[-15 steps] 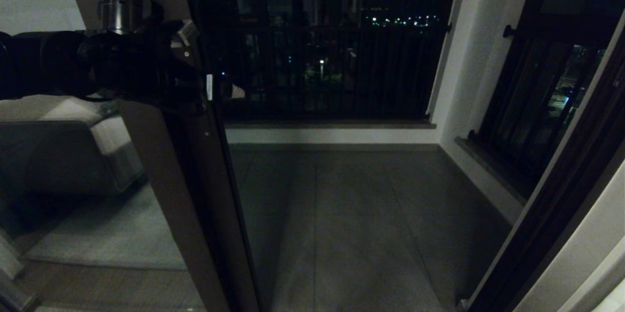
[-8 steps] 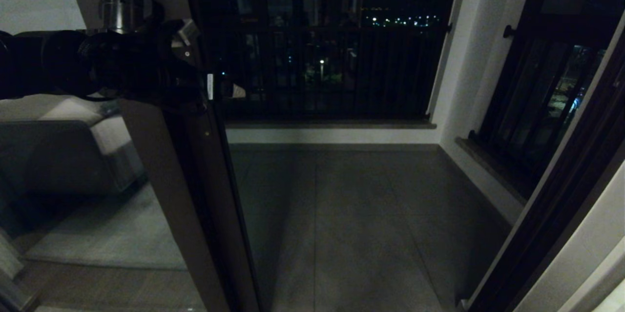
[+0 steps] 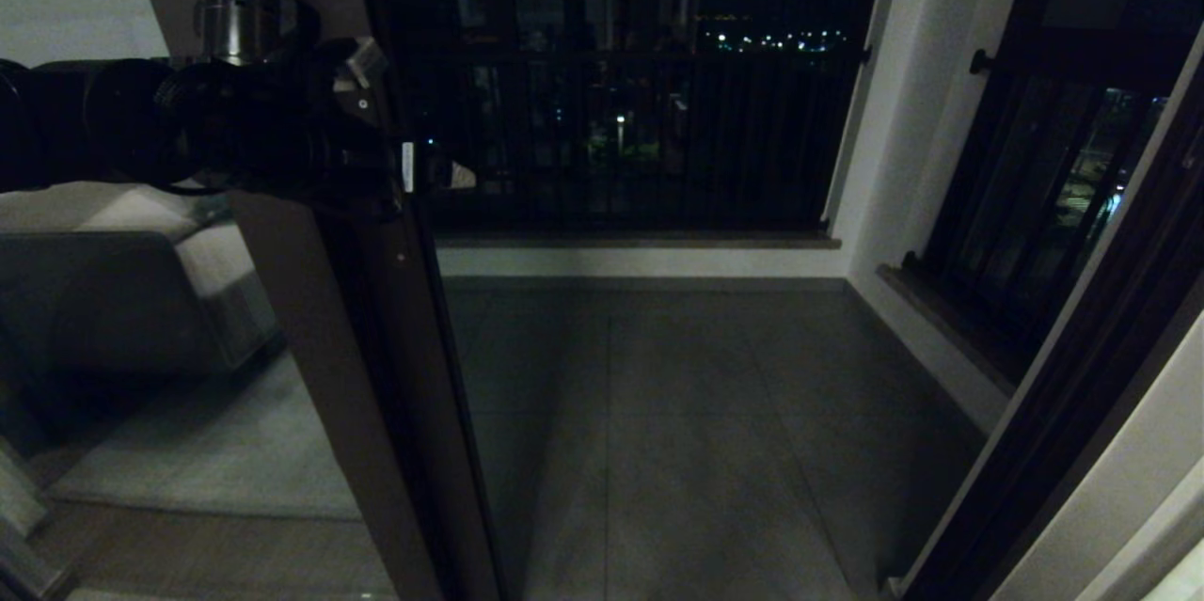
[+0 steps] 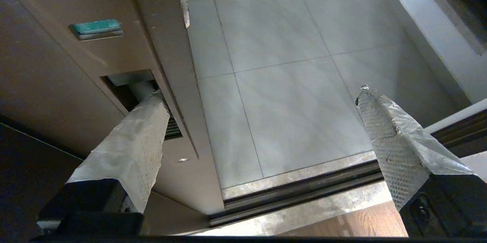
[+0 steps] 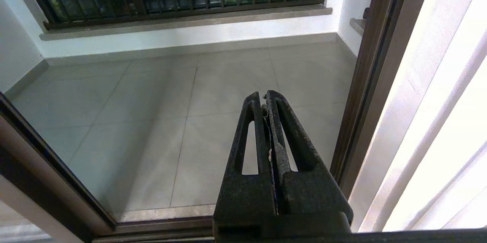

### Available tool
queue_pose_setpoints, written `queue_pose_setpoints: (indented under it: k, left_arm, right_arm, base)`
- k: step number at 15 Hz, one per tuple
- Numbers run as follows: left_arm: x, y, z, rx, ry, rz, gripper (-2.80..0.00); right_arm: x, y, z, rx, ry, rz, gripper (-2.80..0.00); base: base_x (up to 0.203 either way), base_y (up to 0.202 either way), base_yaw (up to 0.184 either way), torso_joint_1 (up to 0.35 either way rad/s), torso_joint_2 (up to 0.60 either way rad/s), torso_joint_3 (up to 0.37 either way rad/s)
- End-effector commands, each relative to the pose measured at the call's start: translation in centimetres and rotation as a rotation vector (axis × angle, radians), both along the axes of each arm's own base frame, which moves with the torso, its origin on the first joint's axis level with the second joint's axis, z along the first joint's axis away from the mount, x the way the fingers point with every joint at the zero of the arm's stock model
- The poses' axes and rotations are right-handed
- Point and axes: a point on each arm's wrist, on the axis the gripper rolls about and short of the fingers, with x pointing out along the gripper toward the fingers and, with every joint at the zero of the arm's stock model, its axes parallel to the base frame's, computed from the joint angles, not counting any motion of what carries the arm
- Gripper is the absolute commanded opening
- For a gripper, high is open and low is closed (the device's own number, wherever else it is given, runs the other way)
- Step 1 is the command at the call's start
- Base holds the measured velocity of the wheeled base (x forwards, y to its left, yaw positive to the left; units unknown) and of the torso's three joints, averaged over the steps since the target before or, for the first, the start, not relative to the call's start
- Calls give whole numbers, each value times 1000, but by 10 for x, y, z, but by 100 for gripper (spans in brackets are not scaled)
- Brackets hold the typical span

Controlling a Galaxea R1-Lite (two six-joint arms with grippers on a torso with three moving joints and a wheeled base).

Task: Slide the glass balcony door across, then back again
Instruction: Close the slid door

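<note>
Left gripper (image 4: 262, 94) sits at the leading stile of the glass balcony door (image 3: 376, 375), fingers spread wide. One wrapped finger (image 4: 131, 148) is tucked into the recessed handle (image 4: 133, 83) on the stile face; the other finger (image 4: 392, 132) hangs free over the open doorway, touching nothing. So the hold is a hook, not a pinch.

Key relation: stile runs vertically, top to bottom of the head view, and the door's travel is horizontal along the floor track (image 4: 300, 193). The hooked finger lies on the door side of the gripper, with the stile edge between the two fingers. Judgement: any pull toward the robot's right would load that one finger against the handle pocket wall; pushing left would press it the other way.

Door position: stile stands at the robot's left, doorway to its right fully open. Sofa (image 3: 113, 281) shows through the glass left of the stile.

Right gripper (image 5: 266, 96) is parked low on the right, fingers pressed together and empty, at the open doorway. Left arm is clearly the nearer one.

Beyond: balcony floor (image 3: 677, 413), then the dark railing (image 3: 640, 140) at the far end, and a barred window (image 3: 1044, 187) on the right wall.
</note>
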Motion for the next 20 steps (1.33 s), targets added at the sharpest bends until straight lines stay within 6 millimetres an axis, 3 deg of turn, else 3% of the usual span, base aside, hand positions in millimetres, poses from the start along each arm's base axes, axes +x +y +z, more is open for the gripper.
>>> queue_pose_setpoints:
  k: [1, 20]
  left_arm:
    - [0, 0, 0, -1, 2, -3, 0]
    - [-4, -12, 0, -2, 3, -36, 0]
  right_arm:
    - [0, 0, 0, 1, 0, 0, -280]
    - [0, 0, 0, 1, 0, 1, -280]
  base:
    - [0, 0, 0, 0, 0, 0]
    - [0, 0, 0, 0, 0, 0]
